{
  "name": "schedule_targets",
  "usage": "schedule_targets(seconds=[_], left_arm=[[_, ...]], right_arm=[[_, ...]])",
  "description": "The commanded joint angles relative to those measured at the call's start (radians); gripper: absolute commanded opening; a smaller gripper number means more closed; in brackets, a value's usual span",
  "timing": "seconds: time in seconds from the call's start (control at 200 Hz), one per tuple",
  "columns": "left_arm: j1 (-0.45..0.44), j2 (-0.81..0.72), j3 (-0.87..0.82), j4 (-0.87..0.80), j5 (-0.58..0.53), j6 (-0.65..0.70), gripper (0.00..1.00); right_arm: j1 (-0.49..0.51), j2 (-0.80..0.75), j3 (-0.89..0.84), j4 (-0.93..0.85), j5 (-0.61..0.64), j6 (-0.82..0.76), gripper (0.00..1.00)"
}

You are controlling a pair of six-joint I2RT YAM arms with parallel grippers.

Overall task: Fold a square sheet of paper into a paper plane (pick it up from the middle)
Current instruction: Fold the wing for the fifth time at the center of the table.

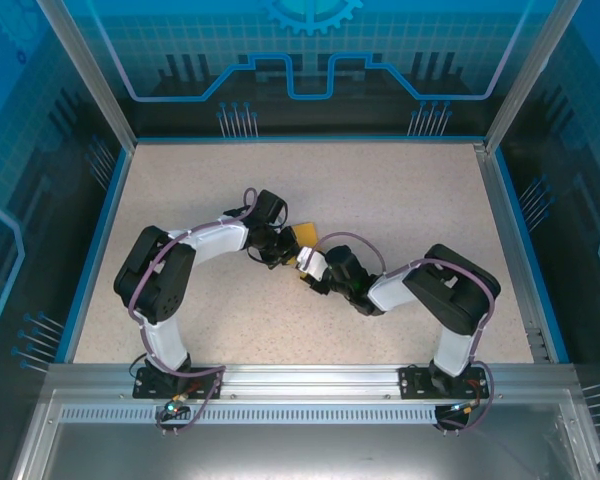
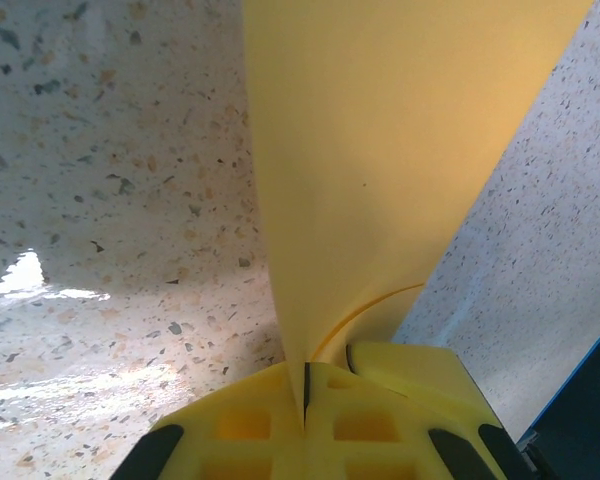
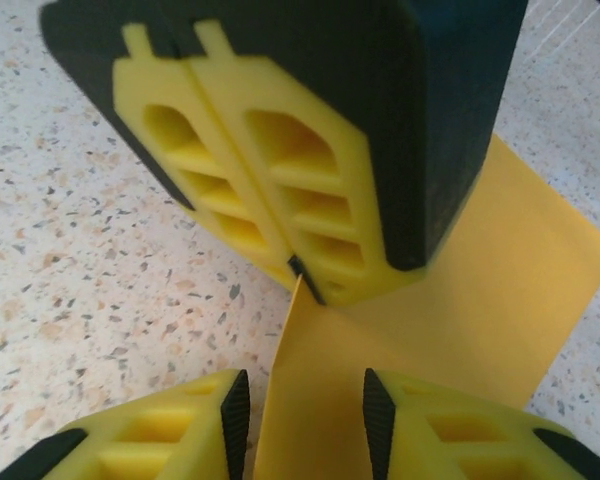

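Left jaws are clenching on the square sheet of paper (image 2: pixel 400 150), their yellow pads (image 2: pixel 245 425) pressing together while the orange sheet is running up out of the seam between them. Right jaws are standing released, their two pads (image 3: pixel 170 440) spread apart. A raised edge of the sheet is passing through the gap, and neither pad is visibly pressing on it.

Seen from the right wrist, the sheet is rising as a thin ridge toward the left jaws' pinch. The rest of it is lying flat on the tabletop (image 1: pixel 380 190) off to the right, with one straight edge and a corner showing. Seen from the left wrist, the sheet is fanning out wide from the pinch and curving slightly near the pads.

From above, the sheet is sitting near the middle of the speckled tabletop as a small orange patch, mostly covered where the two wrists are meeting. The left arm (image 1: pixel 215 240) is reaching in from the left and the right arm (image 1: pixel 450 290) from the right, both bending toward the centre.
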Motion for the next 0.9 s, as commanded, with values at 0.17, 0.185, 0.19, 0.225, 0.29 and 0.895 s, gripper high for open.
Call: schedule_targets(seconds=[0.17,0.185,0.19,0.225,0.29,0.895], left_arm=[[-0.005,-0.008,0.035,-0.047,0.002,-0.007,0.02],[-0.003,-0.008,0.035,-0.049,0.001,-0.007,0.02],[-0.003,-0.007,0.035,-0.049,0.001,-0.006,0.02],[-0.002,-0.007,0.04,-0.053,0.0,-0.005,0.03],[-0.002,-0.008,0.045,-0.061,-0.002,0.0,0.05],[0.144,-0.208,0.02,-0.16,-0.132,0.092,0.44]], right_arm=[[0.012,0.048,0.024,0.099,0.026,-0.022,0.25],[0.012,0.048,0.024,0.1,0.026,-0.022,0.25],[0.012,0.047,0.024,0.1,0.026,-0.022,0.24],[0.011,0.048,0.023,0.101,0.024,-0.02,0.22],[0.008,0.045,0.023,0.095,0.018,-0.012,0.19],[-0.083,-0.05,0.006,-0.032,-0.215,0.245,0.03]])
